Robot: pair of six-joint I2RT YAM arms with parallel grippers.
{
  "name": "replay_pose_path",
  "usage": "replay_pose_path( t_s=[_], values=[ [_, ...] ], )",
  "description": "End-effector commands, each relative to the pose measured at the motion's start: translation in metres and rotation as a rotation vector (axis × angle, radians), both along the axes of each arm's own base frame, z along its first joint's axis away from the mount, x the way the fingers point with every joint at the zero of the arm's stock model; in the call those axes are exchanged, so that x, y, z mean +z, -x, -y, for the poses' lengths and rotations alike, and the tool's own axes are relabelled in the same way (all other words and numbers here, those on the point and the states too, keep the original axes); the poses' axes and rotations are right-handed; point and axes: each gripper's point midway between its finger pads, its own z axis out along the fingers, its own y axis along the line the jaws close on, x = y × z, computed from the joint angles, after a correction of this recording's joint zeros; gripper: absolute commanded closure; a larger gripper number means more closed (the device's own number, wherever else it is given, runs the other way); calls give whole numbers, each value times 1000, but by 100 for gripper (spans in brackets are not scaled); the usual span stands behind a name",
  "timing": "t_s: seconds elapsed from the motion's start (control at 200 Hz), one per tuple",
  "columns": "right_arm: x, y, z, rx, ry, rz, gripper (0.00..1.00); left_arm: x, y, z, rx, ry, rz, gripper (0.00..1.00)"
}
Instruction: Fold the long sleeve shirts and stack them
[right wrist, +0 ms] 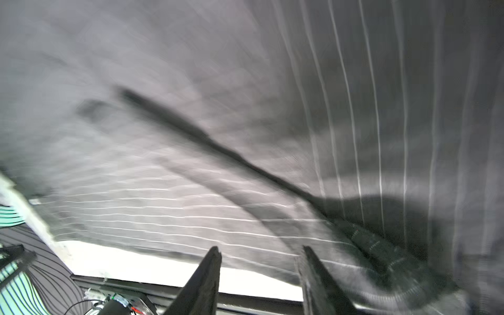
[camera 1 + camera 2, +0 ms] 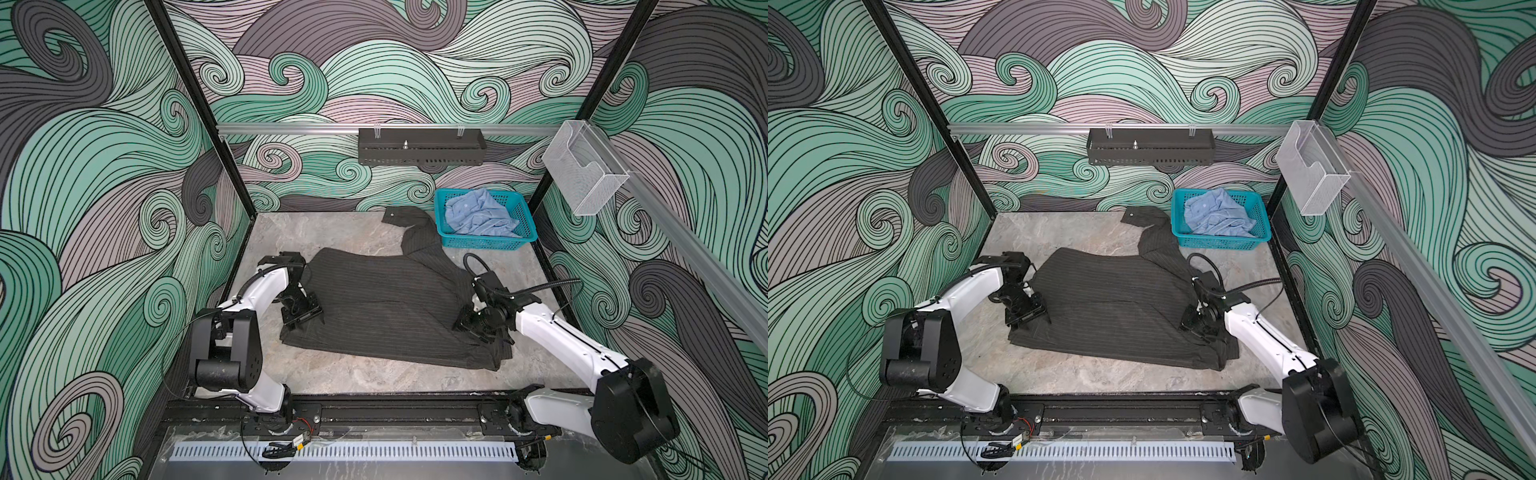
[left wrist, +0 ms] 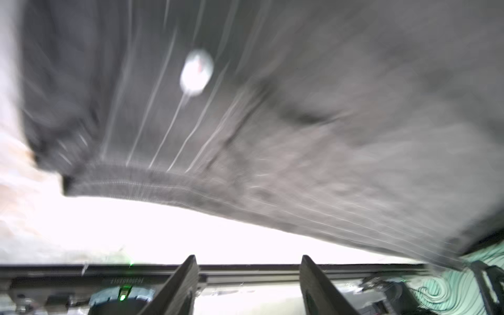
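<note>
Both top views: blue shirt [image 2: 478,214] [image 2: 1214,218] in teal basket [image 2: 486,242] [image 2: 1221,243]

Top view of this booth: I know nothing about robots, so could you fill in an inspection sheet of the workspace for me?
Surface: grey marble-look tabletop.
Job's things: grey pinstriped shirt lies spread mid-table, one sleeve trailing toward the basket; light blue shirt crumpled in the basket; not yet stacked.
Clutter: teal basket at the far right corner; nothing else seen.
Grippers: left gripper open, empty, at the grey shirt's left edge; right gripper open, empty, over its right edge.
Cables: left arm's hose along the top of the arm, right arm's hose arching free.
Surroundings: swirl-patterned walls, black tray on the back rail, white mesh holder on the right rail.
</note>
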Motion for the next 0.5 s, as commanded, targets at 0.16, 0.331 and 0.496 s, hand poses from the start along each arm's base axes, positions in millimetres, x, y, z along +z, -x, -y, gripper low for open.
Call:
replay_pose_path(
  t_s=[0.16, 0.331, 0.496],
  values=[
    [1, -85, 18, -30, 69, 30, 50, -20, -90, 17, 51, 81, 18, 39],
    [-25, -106, 24, -57, 60, -26, 50, -76, -85, 14, 105, 73, -119, 41],
    [-50, -98, 25, -51, 46, -102, 50, -100, -42, -7, 195, 33, -212, 41]
  ],
)
